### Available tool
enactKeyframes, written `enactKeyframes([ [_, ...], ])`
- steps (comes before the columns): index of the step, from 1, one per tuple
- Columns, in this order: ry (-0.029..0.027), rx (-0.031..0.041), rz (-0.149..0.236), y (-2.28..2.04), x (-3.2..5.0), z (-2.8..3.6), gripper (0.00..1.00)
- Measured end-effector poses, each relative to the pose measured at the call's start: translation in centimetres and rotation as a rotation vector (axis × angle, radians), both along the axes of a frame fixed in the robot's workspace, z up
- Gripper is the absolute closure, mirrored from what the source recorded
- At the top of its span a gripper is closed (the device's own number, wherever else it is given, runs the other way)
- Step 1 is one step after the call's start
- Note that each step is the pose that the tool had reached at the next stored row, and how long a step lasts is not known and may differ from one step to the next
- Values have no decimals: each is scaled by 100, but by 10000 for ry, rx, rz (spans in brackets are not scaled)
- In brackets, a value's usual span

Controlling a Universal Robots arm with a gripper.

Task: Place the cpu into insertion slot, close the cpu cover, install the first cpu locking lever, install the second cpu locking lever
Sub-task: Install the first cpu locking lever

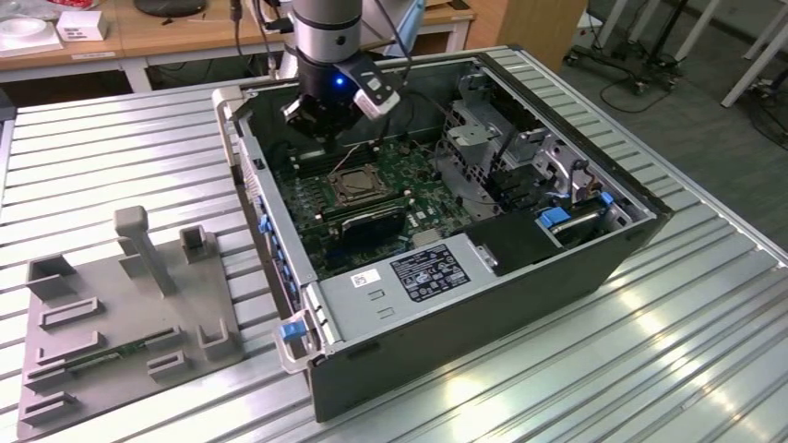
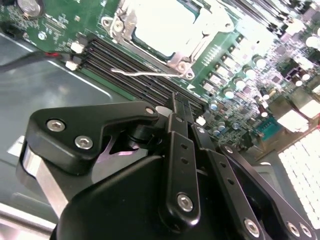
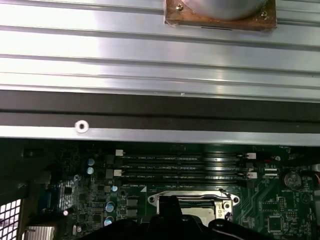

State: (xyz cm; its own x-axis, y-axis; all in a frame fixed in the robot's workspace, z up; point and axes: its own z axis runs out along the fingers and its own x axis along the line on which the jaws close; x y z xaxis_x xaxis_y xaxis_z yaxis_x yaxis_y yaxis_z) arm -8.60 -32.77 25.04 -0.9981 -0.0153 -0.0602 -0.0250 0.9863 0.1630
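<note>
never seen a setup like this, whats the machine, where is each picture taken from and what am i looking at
It is one robot arm reaching into an open computer case that lies on a ribbed metal table. The exterior view comes from a camera off the arm; both wrist views come from cameras riding on it. Its black gripper hangs over the green motherboard, near the insertion slot. The cpu cover seems to lie down over the slot, the pale cpu showing through its window, a thin wire lever beside it. The jaws look shut, with nothing between them. A grey holder lies at the exterior view's left.
</note>
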Motion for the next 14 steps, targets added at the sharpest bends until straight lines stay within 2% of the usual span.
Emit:
enactKeyframes([
  [2,14,2,-1,0,33,-6,89],
  [6,46,-5,-1,1,78,-56,89],
  [14,49,-8,-1,3,180,-149,89],
])
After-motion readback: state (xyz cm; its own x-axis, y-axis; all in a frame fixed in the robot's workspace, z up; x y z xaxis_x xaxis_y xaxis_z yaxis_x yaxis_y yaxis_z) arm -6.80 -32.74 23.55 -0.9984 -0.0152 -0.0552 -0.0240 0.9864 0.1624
